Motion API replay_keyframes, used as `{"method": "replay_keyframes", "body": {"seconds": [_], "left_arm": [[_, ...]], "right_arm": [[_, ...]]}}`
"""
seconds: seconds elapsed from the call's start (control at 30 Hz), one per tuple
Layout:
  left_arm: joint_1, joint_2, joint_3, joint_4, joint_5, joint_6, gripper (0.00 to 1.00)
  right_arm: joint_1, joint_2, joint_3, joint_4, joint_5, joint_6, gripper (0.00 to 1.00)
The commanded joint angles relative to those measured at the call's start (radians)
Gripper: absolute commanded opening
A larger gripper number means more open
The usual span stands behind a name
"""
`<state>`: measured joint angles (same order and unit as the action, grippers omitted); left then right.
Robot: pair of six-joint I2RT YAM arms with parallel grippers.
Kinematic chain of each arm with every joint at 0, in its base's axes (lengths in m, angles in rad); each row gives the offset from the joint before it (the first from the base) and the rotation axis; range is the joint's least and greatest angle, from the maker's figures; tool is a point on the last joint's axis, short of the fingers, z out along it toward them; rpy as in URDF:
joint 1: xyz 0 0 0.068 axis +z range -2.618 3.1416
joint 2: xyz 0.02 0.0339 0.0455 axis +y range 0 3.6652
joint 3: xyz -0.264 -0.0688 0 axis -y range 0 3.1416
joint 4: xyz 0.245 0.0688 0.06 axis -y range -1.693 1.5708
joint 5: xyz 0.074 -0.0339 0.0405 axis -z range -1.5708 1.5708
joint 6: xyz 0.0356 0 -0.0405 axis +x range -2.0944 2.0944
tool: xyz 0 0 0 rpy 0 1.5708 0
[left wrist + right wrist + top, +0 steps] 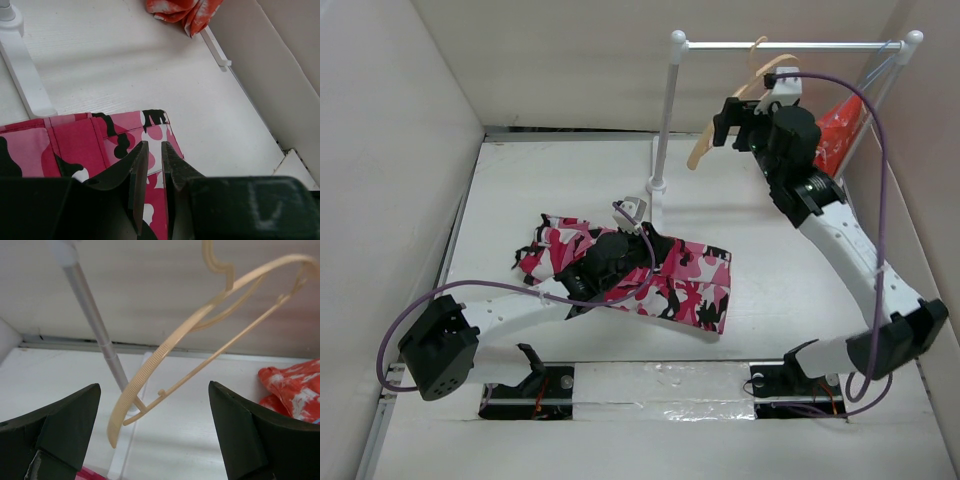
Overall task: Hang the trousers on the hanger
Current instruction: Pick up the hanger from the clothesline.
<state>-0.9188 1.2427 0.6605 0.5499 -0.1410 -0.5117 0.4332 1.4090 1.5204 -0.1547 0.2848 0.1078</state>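
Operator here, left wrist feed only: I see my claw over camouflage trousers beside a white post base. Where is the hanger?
Observer: The hanger hangs by its hook on the white rail at the back right.
Operator: Has the right claw got it?
Observer: No. The right claw is wide open, facing the hanger's lower end and gripping nothing.
Operator: How do the trousers lie overall?
Observer: The trousers are spread across the middle of the table. Their end toward the left wall is rumpled, and the left arm reaches over them.
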Motion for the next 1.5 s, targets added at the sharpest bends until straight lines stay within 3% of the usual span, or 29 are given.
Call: {"method": "replay_keyframes", "body": {"seconds": [0.0,0.5,0.73,1.1,1.33,1.47], "left_arm": [[0.005,0.000,-0.013,0.061,0.015,-0.002,0.15],[0.005,0.006,-0.012,0.062,0.021,-0.001,0.15],[0.005,0.009,-0.012,0.064,0.027,-0.002,0.15],[0.005,0.029,-0.007,0.074,0.044,-0.010,0.15],[0.005,0.035,-0.007,0.076,0.052,-0.013,0.15],[0.005,0.032,-0.007,0.078,0.054,-0.013,0.15]], "right_arm": [[0.010,-0.123,-0.026,0.107,-0.012,-0.003,0.94],[-0.051,0.185,0.237,-0.026,-0.039,0.033,0.99],[-0.086,0.223,0.189,0.000,-0.053,0.067,0.96],[-0.105,0.130,0.064,0.038,-0.044,0.029,0.55],[-0.114,0.073,0.061,0.034,-0.095,0.021,0.41],[-0.114,0.033,0.049,0.050,-0.091,0.009,0.19]]}}
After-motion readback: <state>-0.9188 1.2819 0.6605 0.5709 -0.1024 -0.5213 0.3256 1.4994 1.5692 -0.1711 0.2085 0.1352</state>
